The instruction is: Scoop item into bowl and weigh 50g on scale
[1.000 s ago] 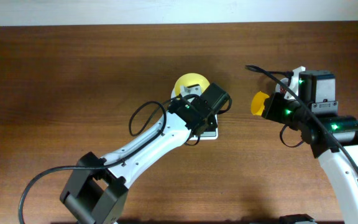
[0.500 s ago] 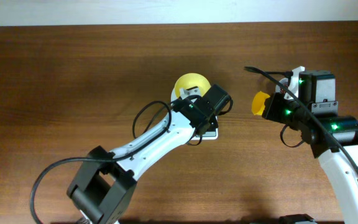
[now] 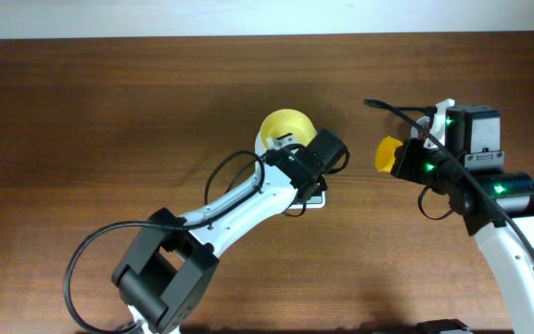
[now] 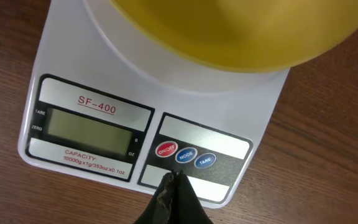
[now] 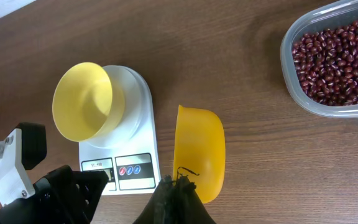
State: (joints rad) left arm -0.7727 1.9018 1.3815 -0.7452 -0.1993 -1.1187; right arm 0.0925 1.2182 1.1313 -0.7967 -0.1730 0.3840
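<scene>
Well, smooth pale-yellow round bowl [image 5: 82, 99] sat on the glossy white scale [image 4: 61, 56], my left gripper [image 4: 171, 182] pinched shut at its buttons [image 4: 186, 155], my right gripper [image 5: 178, 182] clamped on the yellow scoop [image 5: 199, 146], grainy maroon beans [image 5: 340, 56] apart in a clear tub [image 5: 286, 56].

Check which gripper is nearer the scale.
Left. The left gripper is shut, its tip at the front of the scale, by its buttons. The right gripper holds the yellow scoop off to the side, clear of the scale.
</scene>
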